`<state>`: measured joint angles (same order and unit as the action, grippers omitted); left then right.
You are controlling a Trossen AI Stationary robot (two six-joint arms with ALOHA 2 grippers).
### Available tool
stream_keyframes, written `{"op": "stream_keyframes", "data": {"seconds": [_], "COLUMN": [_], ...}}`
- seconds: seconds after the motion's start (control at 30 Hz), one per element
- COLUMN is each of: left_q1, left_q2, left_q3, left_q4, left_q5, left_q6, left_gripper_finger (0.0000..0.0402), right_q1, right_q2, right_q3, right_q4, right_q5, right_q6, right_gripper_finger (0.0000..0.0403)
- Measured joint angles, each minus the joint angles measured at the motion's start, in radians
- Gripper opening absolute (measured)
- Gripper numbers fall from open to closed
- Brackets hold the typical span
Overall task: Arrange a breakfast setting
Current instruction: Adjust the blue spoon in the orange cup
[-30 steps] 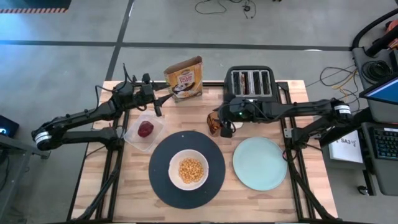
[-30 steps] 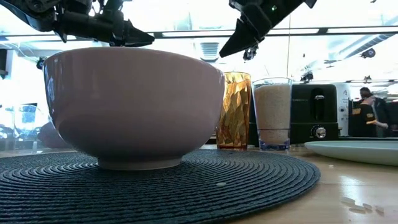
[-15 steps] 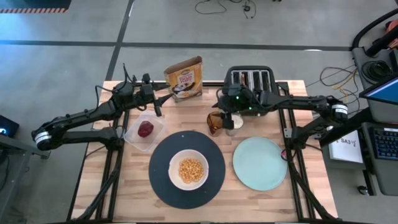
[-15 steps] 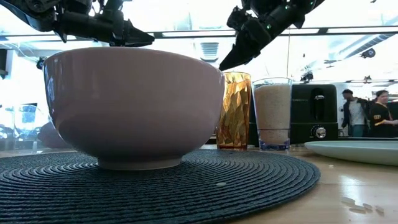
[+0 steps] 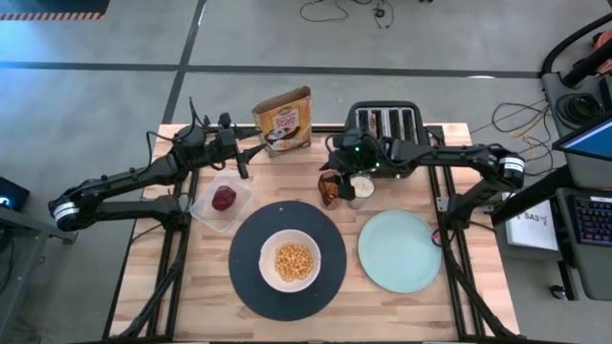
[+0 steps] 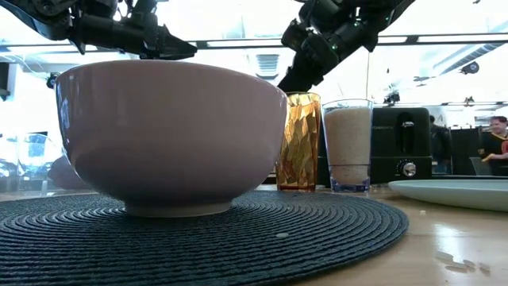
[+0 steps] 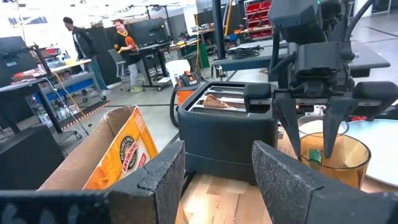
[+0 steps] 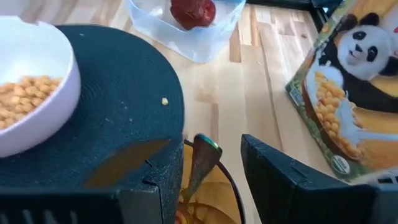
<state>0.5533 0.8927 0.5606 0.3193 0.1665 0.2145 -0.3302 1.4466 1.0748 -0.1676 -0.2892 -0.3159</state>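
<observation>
1. The right gripper has moved from beside the amber faceted glass to right above it, fingers spread either side of a green-tipped utensil handle standing in the glass.
2. The white bowl of cereal sits unmoved on the large black round woven plate.
3. The left gripper still hovers, fingers apart, between the clear tub holding the dark red fruit and the yellow-brown cereal box.
4. Behind stands the black four-slot toaster.
</observation>
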Motion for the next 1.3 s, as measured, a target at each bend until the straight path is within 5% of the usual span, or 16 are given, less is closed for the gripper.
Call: {"op": "stream_keyframes", "data": {"seconds": [0.4,0.9,1.3], "left_q1": [0.0,0.0,0.0], "left_q2": [0.0,0.0,0.0], "left_q3": [0.0,0.0,0.0], "left_q4": [0.0,-0.002,-0.002], "left_q5": [0.0,0.0,0.001], "left_q6": [-0.011,-0.019,-0.041], "left_gripper_finger": [0.0171,0.0171,0.0171], "right_q1": [-0.011,-0.011,-0.011], "right_q2": [0.007,0.008,-0.037], "right_q3": [0.0,0.0,0.0], "right_q4": [0.021,0.021,0.013], "right_q5": [-0.059,-0.059,-0.059], "right_q6": [-0.001,-0.063,-0.075], "right_gripper_finger": [0.0116,0.0015,0.0009]}}
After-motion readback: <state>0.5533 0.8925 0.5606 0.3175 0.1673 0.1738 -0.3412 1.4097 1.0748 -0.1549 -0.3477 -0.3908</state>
